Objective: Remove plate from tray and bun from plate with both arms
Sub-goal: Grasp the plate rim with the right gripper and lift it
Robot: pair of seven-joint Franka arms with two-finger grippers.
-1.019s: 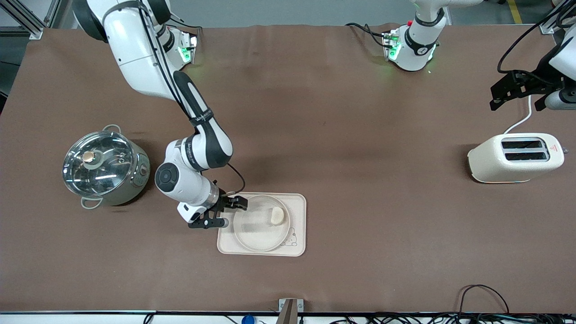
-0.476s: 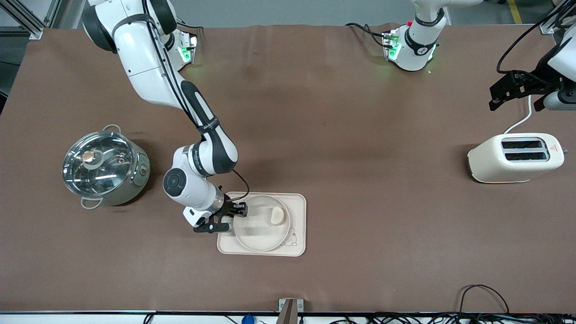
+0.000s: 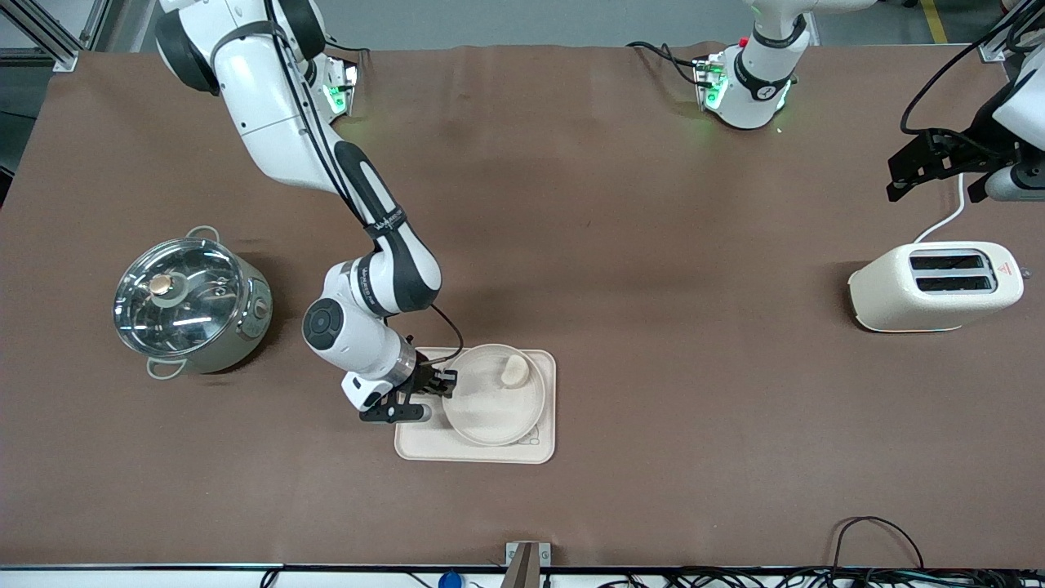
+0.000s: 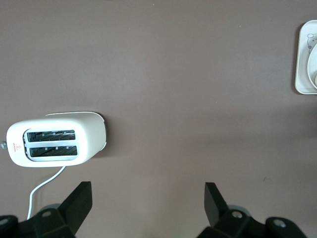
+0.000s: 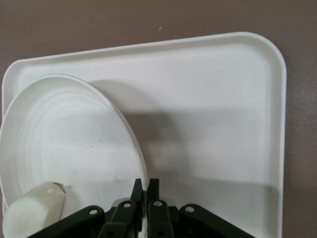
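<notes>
Right gripper [image 3: 437, 390] pinches the cream plate [image 3: 492, 406] rim, seemingly tilted, bun [image 3: 514, 372] aboard; left gripper [image 4: 148, 203] gapes empty.

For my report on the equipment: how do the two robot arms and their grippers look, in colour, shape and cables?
Both arms are white, rounded, jointed tubes with black joint bands and green-lit bases. The right arm carries a thin black cable along its links. The right gripper and the left gripper are black, each with two flat fingers. Black cables loop by the left arm.

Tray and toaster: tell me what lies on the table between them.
Nothing: between the tray and the toaster the front view shows only bare brown table; the left wrist view shows the same.
</notes>
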